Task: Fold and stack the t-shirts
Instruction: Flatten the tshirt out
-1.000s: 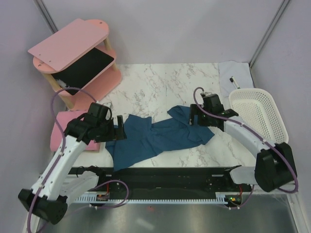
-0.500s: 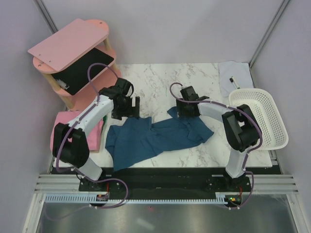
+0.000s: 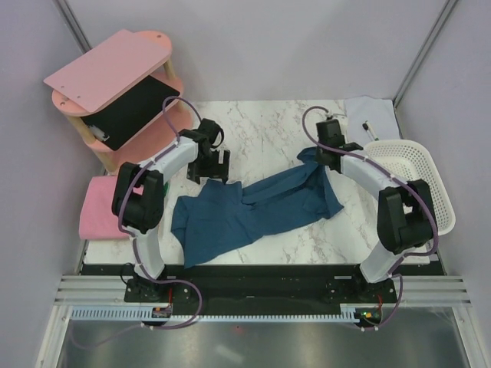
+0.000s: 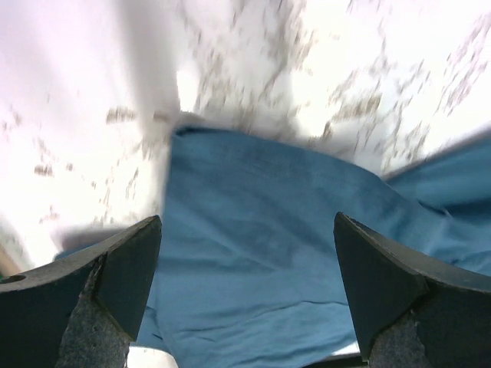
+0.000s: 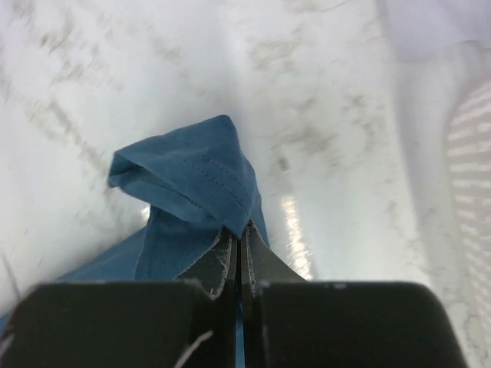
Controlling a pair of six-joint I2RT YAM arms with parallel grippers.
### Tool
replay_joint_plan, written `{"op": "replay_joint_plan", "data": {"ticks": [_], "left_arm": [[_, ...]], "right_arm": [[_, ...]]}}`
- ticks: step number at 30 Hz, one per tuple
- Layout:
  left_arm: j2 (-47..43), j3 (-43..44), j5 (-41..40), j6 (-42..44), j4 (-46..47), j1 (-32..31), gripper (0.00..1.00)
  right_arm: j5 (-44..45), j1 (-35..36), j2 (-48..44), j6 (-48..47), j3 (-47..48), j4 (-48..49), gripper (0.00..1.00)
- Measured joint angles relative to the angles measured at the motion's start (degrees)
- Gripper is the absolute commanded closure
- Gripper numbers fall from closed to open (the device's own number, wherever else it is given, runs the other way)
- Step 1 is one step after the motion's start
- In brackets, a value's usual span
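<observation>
One dark teal-blue soft cloth t-shirt (image 3: 253, 218) is shown from above, sprawled and crumpled across the middle of a white marble-patterned table (image 3: 261, 126), w/ creases and overlapping layers throughout. Its far right corner is pinched by the right gripper (image 5: 236, 234), whose fingers (image 5: 215, 264) are pressed fully together on a small, bunched, hemmed tip of cloth. That corner is near a white plastic mesh basket (image 3: 418, 180) and a small white cloth (image 3: 367, 111). The left gripper (image 4: 245, 230) is held over the shirt's far left edge, fingers (image 4: 115, 276) spread wide, nothing gripped. Whether the cloth is touched there cannot be told, as the wrist view is blurred. A plain pink t-shirt (image 3: 103, 208) is seen lying flat at the table's left edge, near a pink wooden two-tier shelf (image 3: 107, 69). Risks, as judged: since only one corner is secured, any pull by the right gripper could drag the whole shirt toward the basket instead of stretching it flat. Only a thin tip is gripped, so it could slip out under tension. If the left fingers are closed where layers overlap, two layers (or no edge at all) could be caught, and a crooked fold would result. Creases not smoothed out would be locked in, i.e. an uneven stack w/ the pink shirt.
</observation>
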Motion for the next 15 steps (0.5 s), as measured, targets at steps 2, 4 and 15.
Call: {"op": "replay_joint_plan", "data": {"ticks": [2,4,15], "left_arm": [[2.69,2.10,0.09,0.00,0.39,0.00,0.17],[5.90,3.93,0.13,0.09,0.98,0.00,0.34],[11.96,7.76,0.85,0.98,0.37,0.24,0.98]], "right_arm": [[-0.17,-3.85,-1.33,0.28,-0.33,0.76,1.00],[-0.13,-6.34,-1.31,0.42,-0.83,1.46,1.00],[-3.52,-7.93,0.83,0.59,-2.40,1.25,1.00]]}}
